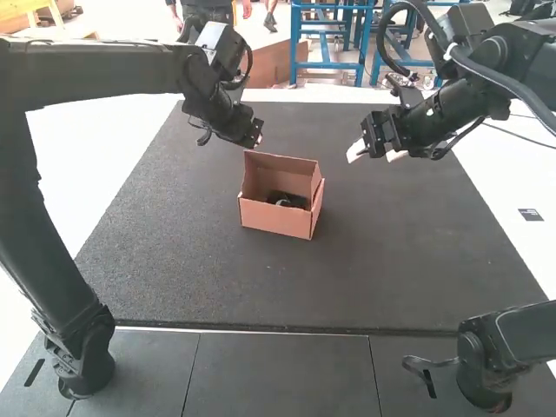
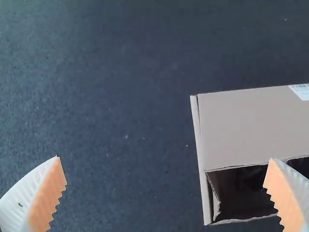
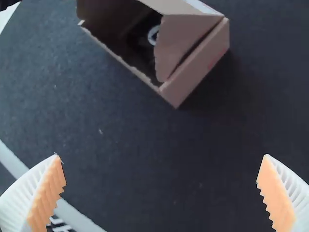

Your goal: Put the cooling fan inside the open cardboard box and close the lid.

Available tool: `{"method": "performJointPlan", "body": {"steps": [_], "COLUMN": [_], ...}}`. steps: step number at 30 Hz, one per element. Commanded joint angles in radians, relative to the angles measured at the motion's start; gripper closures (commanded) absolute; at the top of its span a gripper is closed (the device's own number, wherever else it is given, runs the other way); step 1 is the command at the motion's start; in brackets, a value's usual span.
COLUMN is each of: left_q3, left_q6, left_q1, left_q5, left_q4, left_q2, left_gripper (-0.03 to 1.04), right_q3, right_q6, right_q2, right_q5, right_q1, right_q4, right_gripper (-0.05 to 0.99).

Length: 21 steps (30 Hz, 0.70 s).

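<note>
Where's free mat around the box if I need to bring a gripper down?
Bare mat lies in front of the cardboard box toward the near edge, and wide on both flanks. It is crowded behind the box: the raised lid stands there, the left gripper hangs by its left corner, and the right gripper hangs off to the right.

The left arm rises from the worktop's near left corner and reaches over toward the far edge, its left jaws spread wide and empty. The right arm arches in from the near right corner, its right jaws also wide apart and angled down toward the middle.
</note>
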Motion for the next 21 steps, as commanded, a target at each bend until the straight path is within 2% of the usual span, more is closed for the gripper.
{"method": "performJointPlan", "body": {"steps": [1,5,6,9,13,21], "left_q3": [0.016,-0.009,-0.015,-0.041,-0.055,-0.017], "left_q6": [-0.004,-0.011,-0.034,-0.034,0.015,0.024], "left_q1": [0.004,0.005,0.005,0.004,-0.015,-0.094], "left_q5": [-0.018,-0.018,-0.018,-0.018,-0.04,-0.045], "left_q4": [-0.044,-0.031,-0.007,0.107,0.276,0.286], "left_q2": [-0.021,-0.047,-0.054,-0.054,-0.023,0.132], "left_gripper": [0.04,0.04,0.04,0.04,0.04,0.04], "right_q3": [0.004,0.002,0.004,-0.002,-0.016,-0.019], "right_q6": [-0.021,-0.027,-0.028,-0.028,-0.025,-0.025], "right_q2": [-0.025,-0.025,-0.025,-0.025,-0.025,-0.045], "right_q5": [0.022,0.033,0.035,0.035,0.033,0.036], "right_q1": [-0.003,-0.003,-0.003,-0.003,-0.002,0.0], "right_q4": [0.002,0.009,0.009,0.009,0.004,-0.004], "right_gripper": [0.02,0.02,0.02,0.02,0.02,0.02]}}
